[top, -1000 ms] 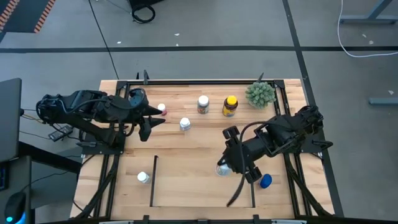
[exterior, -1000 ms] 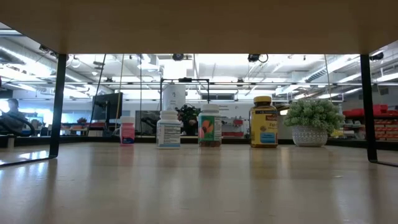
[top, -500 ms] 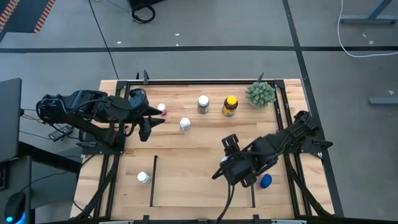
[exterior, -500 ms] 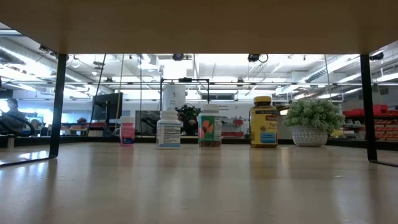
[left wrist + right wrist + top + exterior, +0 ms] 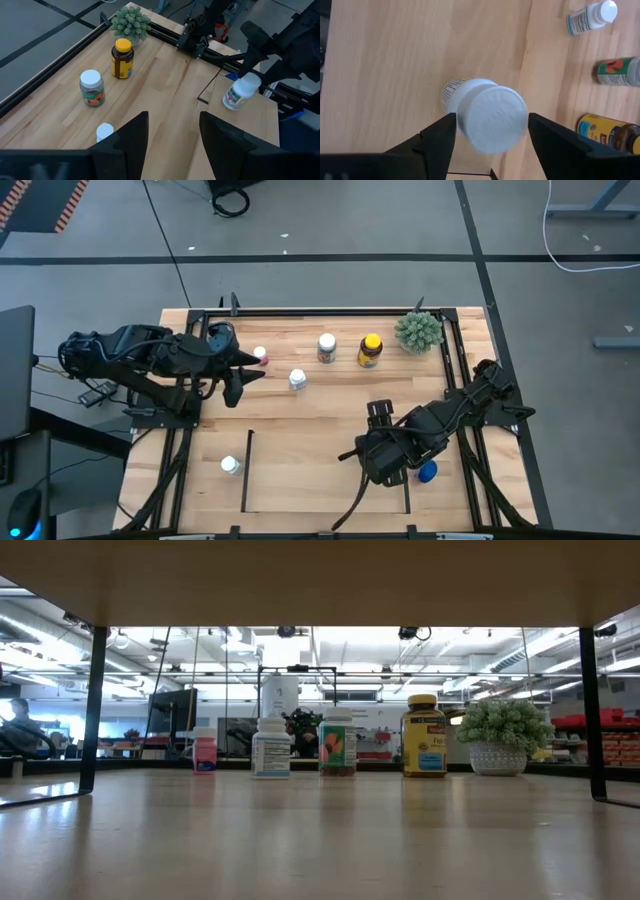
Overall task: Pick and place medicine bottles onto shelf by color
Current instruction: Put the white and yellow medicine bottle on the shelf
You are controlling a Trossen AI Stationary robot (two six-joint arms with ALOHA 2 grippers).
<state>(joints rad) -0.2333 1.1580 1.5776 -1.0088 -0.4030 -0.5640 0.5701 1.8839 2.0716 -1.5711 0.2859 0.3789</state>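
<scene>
Here, white-capped bottle [image 5: 485, 117] between the right hand's [image 5: 490, 131] parted fingers, seemingly released, on top of the shelf [image 5: 300, 480].

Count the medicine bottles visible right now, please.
7. Pink bottle, white bottle, orange-label bottle and amber bottle at the back; white-capped bottle front left; blue bottle front right; tilted bottle at the right hand.

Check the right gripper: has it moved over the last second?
Yes. In the high view the right gripper has turned almost in place over the shelf.
</scene>
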